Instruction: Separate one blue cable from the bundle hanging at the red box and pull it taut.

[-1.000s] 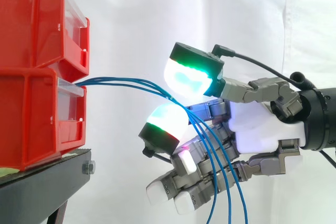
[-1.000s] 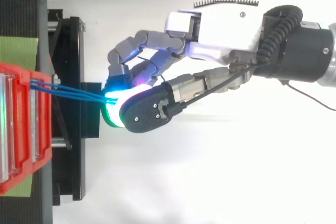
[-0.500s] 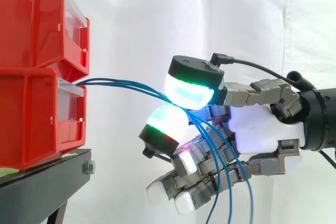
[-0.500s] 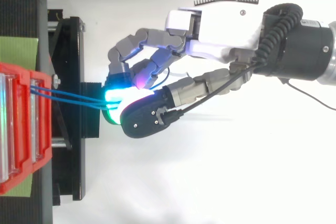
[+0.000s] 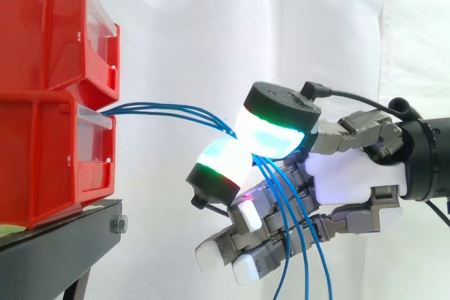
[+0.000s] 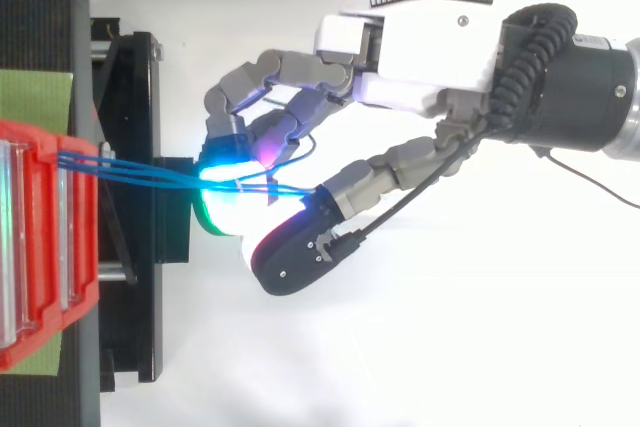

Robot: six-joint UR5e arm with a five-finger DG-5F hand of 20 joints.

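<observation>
In front of the lower red bin (image 5: 42,152), you will find the hand (image 5: 351,177) clenched on the blue cables (image 5: 169,110), its glowing pads (image 5: 271,138) pinching the bundle together. The strands run from the bin's front to the pads, then hang loose across the curled fingers (image 5: 253,244)

Bright, even light floods the white curtain (image 5: 211,33), where we find barely a shadow. The hand's (image 5: 351,177) fingertips (image 5: 271,135) glow cyan and green beside the blue cables (image 5: 162,108); from above, we see that glow bloom into a hard white-cyan flare.
</observation>
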